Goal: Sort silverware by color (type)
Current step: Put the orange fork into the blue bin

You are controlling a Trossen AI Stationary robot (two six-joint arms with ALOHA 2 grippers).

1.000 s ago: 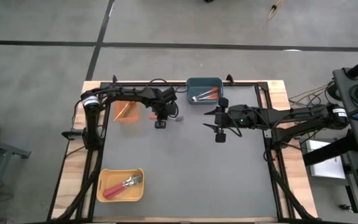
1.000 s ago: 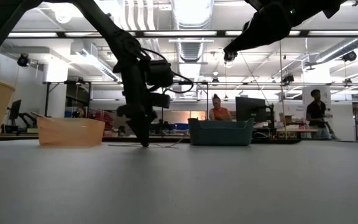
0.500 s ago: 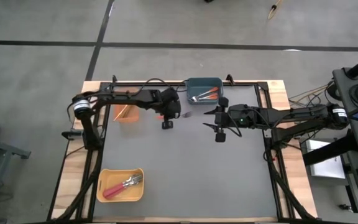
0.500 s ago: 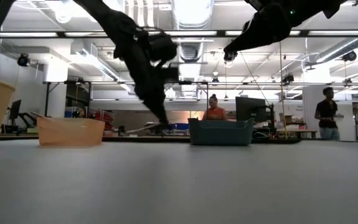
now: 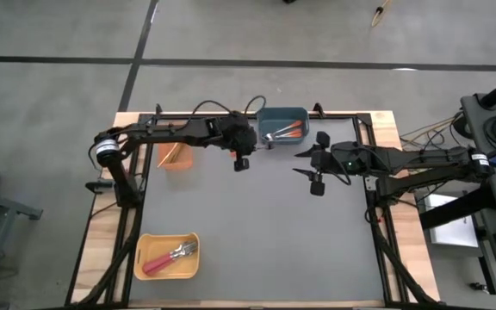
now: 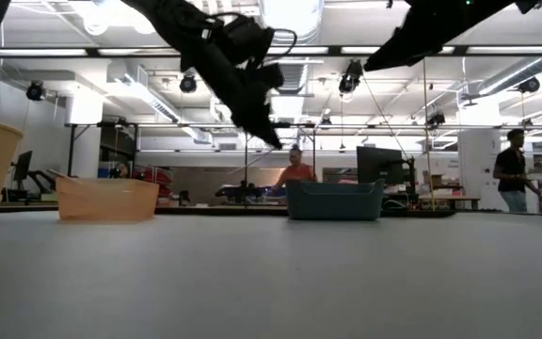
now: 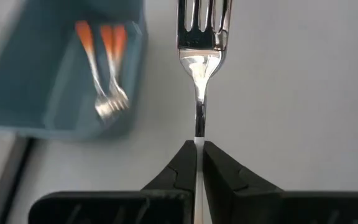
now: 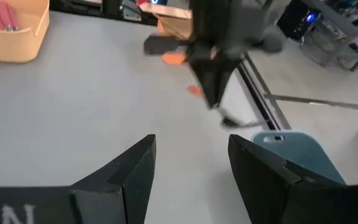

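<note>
My left gripper (image 7: 199,149) is shut on a silver fork (image 7: 201,56) and hangs above the table just left of the blue-grey bin (image 5: 283,125). It also shows in the high view (image 5: 250,148) and the low view (image 6: 273,141). The fork's handle sticks out behind the fingers. Orange-handled forks (image 7: 101,68) lie in that bin. The yellow bin (image 5: 167,255) at the near left holds red-handled forks (image 5: 158,261). Thin gold forks (image 5: 177,153) lie in the orange bin (image 5: 165,158). My right gripper (image 5: 310,162) hovers open, with nothing in it, at the right (image 8: 191,155). My left gripper pinches the fork's thin stem (image 7: 199,134), a little below the head, between its two fingertips. The fingers slant down toward the table's right and lie along the fork. The fork sticks straight out past them, tines (image 7: 204,15) leading, lifted clear of the table.
The three bins stand along the far edge and at the near left corner. The grey mat (image 5: 265,232) lies bare between them. People and workbenches show in the room beyond the table in the low view.
My left gripper has risen from the table with the fork and swung toward the blue-grey bin. It has tipped from pointing nearly straight down to a slant. The fork has been lifted clear of the table. My right gripper has drawn back a little toward the table's right edge.
</note>
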